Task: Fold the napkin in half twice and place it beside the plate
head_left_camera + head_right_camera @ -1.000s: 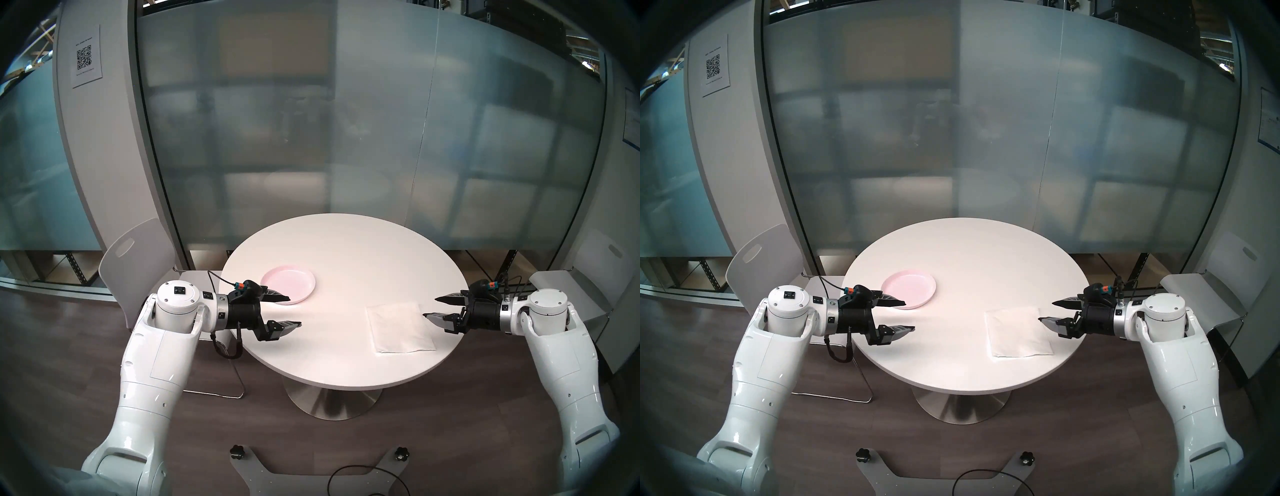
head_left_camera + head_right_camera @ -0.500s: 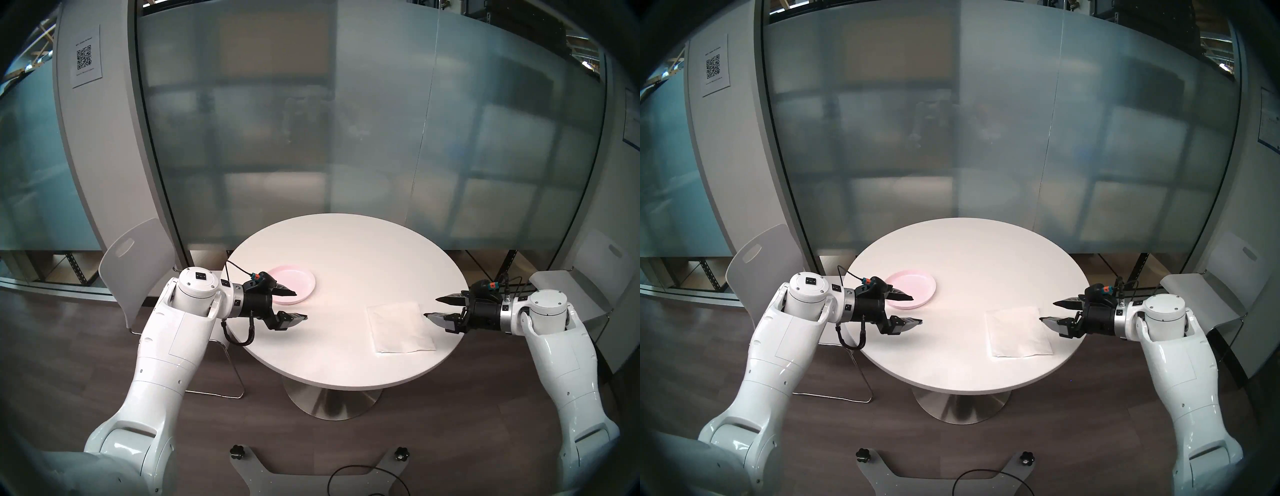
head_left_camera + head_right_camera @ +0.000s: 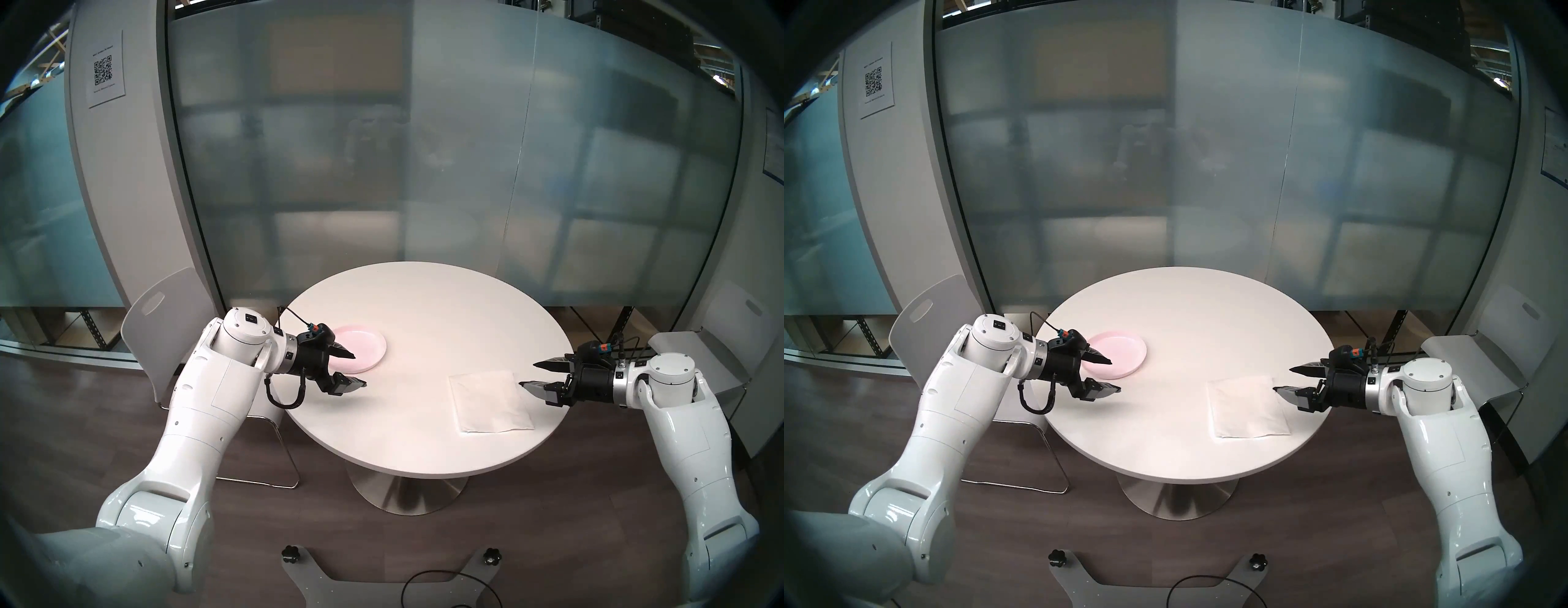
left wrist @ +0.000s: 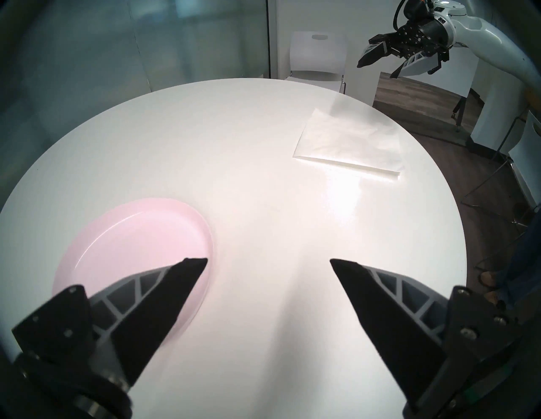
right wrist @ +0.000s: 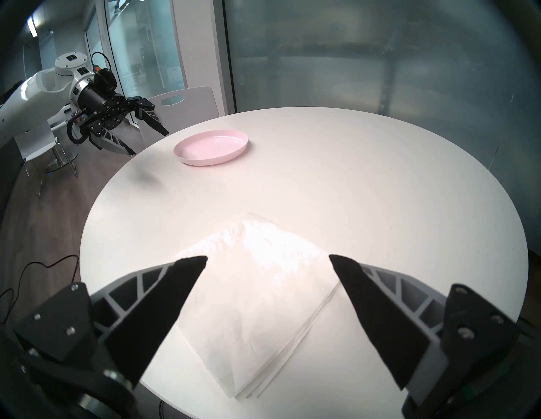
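White paper napkin [image 3: 490,401] flat on round white worktop [image 3: 424,433], apart from pink round plate [image 3: 365,348]; left tool [image 3: 359,368], right tool [image 3: 527,374] spread apart, empty.

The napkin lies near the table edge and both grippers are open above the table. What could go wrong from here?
1. The napkin lies close to the near rim of the table; a push could slide it off.
2. It shows several loose layers at one edge, so the right gripper might pinch only some.
3. The left gripper hangs open partly over the plate and could knock it if lowered.
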Controlling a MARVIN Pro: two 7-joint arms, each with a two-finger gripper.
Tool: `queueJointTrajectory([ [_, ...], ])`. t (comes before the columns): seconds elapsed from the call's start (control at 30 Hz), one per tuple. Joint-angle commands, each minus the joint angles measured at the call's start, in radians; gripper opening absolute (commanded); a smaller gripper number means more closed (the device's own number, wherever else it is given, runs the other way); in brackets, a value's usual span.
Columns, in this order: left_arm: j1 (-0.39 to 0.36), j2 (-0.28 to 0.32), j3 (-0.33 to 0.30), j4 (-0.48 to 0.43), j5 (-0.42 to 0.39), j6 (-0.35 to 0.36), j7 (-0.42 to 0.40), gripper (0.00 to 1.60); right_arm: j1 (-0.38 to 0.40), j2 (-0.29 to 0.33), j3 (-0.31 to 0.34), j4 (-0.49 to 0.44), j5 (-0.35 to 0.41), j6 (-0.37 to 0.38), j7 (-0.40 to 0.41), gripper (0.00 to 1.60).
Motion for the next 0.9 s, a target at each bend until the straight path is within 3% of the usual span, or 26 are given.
queueJointTrajectory([
  [0.0, -0.111, -0.005, 0.007, 0.042, 0.024, 0.025, -0.011, 1.60, 0.026, -0.001, -0.001, -0.008, 0.003, -0.005, 0.003, 1.60],
  [0.5, -0.255, -0.011, 0.056, 0.268, 0.101, 0.008, -0.055, 1.60, 0.028, -0.001, 0.003, -0.006, 0.000, -0.009, 0.014, 1.60],
  [0.87, -0.349, -0.043, 0.085, 0.422, 0.149, -0.027, -0.043, 1.60, 0.022, 0.001, 0.011, -0.008, 0.000, -0.009, 0.021, 1.60],
])
